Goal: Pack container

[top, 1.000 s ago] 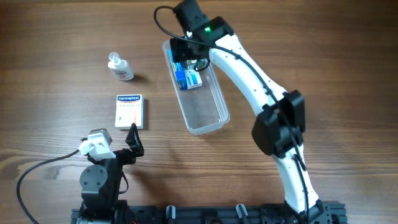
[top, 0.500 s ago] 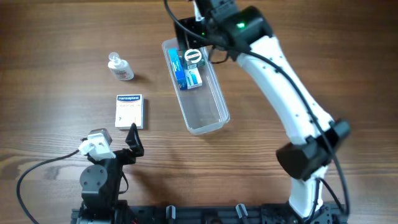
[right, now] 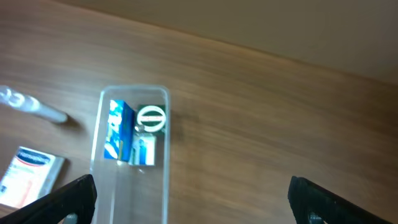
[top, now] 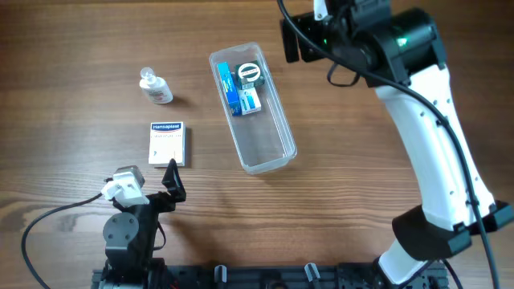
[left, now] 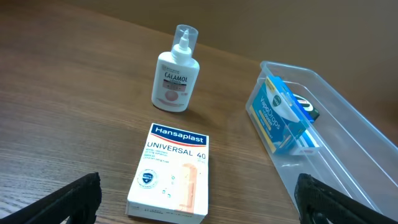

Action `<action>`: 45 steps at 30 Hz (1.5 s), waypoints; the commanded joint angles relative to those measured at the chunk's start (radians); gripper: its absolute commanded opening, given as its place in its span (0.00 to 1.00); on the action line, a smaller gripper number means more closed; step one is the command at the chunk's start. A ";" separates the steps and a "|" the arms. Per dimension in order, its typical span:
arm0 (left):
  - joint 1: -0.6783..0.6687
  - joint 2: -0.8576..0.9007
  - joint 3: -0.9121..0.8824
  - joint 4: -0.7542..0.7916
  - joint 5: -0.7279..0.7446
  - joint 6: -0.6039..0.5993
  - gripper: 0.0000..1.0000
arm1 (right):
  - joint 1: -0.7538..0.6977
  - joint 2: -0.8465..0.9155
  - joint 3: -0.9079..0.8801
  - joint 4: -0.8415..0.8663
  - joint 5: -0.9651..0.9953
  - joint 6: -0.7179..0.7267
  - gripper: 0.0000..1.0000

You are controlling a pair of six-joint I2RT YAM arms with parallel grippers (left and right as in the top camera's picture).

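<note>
The container (top: 267,143) was a long, see-through plastic tub with round corners. It lay flat on the wooden table (top: 80,48) with its top open, a bit slanted, its far end leaning left. That far end held a blue box (top: 228,87) and a small round tin (top: 250,72) - the near half was bare.

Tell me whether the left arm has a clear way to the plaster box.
Probably yes: the box lies flat straight ahead of the open left tool, with only bare table between them.
</note>
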 commanded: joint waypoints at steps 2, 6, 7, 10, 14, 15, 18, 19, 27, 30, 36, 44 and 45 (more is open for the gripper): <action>-0.006 -0.006 -0.007 0.004 -0.014 -0.001 1.00 | -0.006 -0.075 0.015 -0.042 0.073 -0.044 1.00; -0.006 -0.006 -0.007 0.004 -0.014 -0.001 1.00 | -0.006 -0.141 0.015 -0.076 0.109 0.023 1.00; -0.006 -0.006 -0.007 0.004 -0.013 -0.001 1.00 | -0.006 -0.162 0.015 -0.090 0.118 0.047 1.00; -0.006 -0.006 -0.007 0.004 -0.014 -0.001 1.00 | -0.006 -0.209 0.015 -0.115 0.113 0.054 1.00; -0.006 -0.006 -0.007 0.004 -0.013 -0.001 1.00 | -0.006 -0.240 0.015 -0.114 0.113 0.053 1.00; -0.006 -0.006 -0.007 0.004 -0.013 -0.001 1.00 | -0.006 -0.241 0.015 -0.116 0.113 0.053 1.00; -0.006 -0.006 -0.007 0.004 -0.014 -0.001 1.00 | -0.006 -0.240 0.015 -0.153 0.113 0.053 1.00; -0.006 -0.006 -0.007 0.004 -0.013 -0.001 1.00 | -0.006 -0.240 0.015 -0.164 0.112 0.054 1.00; -0.006 -0.006 -0.007 0.004 -0.013 -0.001 1.00 | -0.011 -0.242 0.015 -0.155 0.156 0.064 1.00; -0.006 -0.006 -0.007 0.004 -0.013 -0.001 1.00 | -0.026 -0.248 0.015 -0.123 0.162 0.065 1.00; -0.006 -0.006 -0.007 0.004 -0.014 -0.001 1.00 | -0.092 -0.315 -0.145 0.053 0.103 -0.022 1.00; -0.006 -0.006 -0.007 0.004 -0.014 -0.001 1.00 | -0.179 -0.592 -0.723 0.472 0.025 -0.057 1.00; -0.006 -0.006 -0.007 0.004 -0.013 -0.001 1.00 | -0.188 -0.625 -0.786 0.511 0.025 -0.057 1.00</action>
